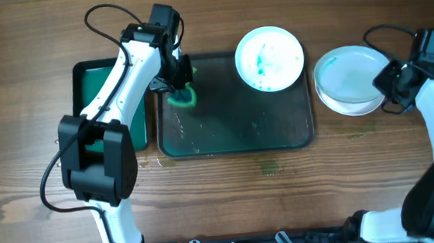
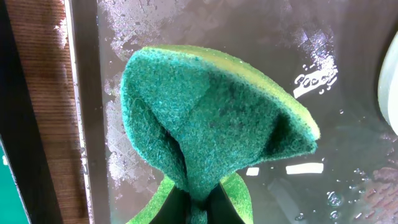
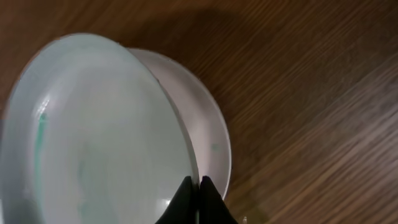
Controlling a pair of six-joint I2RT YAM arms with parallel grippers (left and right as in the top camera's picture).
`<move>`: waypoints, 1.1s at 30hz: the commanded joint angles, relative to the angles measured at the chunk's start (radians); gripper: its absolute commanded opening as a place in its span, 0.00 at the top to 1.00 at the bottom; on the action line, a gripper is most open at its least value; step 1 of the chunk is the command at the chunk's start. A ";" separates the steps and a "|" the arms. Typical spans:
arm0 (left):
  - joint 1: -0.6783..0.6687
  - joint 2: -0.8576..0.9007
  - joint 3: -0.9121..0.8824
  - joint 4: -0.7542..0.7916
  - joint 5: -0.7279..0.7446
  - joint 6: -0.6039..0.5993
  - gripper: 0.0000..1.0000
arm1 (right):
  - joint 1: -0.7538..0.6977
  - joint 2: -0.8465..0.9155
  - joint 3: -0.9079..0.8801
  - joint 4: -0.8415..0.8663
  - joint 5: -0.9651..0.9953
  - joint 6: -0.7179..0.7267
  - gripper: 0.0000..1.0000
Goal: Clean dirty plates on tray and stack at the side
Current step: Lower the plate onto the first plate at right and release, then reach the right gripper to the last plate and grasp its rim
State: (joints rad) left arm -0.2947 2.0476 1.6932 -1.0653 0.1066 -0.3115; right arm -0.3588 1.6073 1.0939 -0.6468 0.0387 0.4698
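The dark tray (image 1: 232, 112) lies mid-table, wet with suds. One white plate (image 1: 269, 58) with teal smears sits on its far right corner; its edge shows in the left wrist view (image 2: 390, 81). My left gripper (image 1: 181, 84) is shut on a green sponge (image 1: 185, 97) over the tray's left end; in the left wrist view the sponge (image 2: 211, 118) folds out of the fingers (image 2: 199, 208). Right of the tray, one plate lies on the table, with another held above it. My right gripper (image 1: 385, 82) is shut on the top plate's rim (image 3: 93, 137), tilting it over the lower plate (image 3: 210, 134).
A smaller bright green tray (image 1: 94, 84) lies left of the dark tray, partly under my left arm. Water drops mark the wood in front of the dark tray (image 1: 271, 166). Bare wooden table (image 3: 311, 93) lies to the right of the lower plate.
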 commanded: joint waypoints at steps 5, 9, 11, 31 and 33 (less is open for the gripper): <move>0.003 -0.005 0.009 0.004 0.016 0.016 0.96 | -0.002 0.098 -0.008 0.055 0.024 0.030 0.79; 0.003 -0.005 0.009 0.008 0.016 0.016 0.96 | -0.002 0.088 0.003 0.039 -0.060 -0.001 0.64; 0.003 -0.005 0.009 0.008 0.016 0.016 0.96 | -0.002 0.072 0.039 -0.007 -0.130 -0.025 0.64; 0.003 -0.005 0.009 0.021 0.016 0.016 0.96 | 0.397 0.226 0.211 0.076 -0.207 -0.012 0.57; 0.003 -0.005 0.009 0.021 0.016 0.016 0.96 | 0.397 0.259 0.211 0.050 -0.208 0.045 0.62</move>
State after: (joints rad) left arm -0.2947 2.0476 1.6932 -1.0466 0.1066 -0.3115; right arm 0.0387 1.7973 1.2930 -0.5709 -0.2070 0.3931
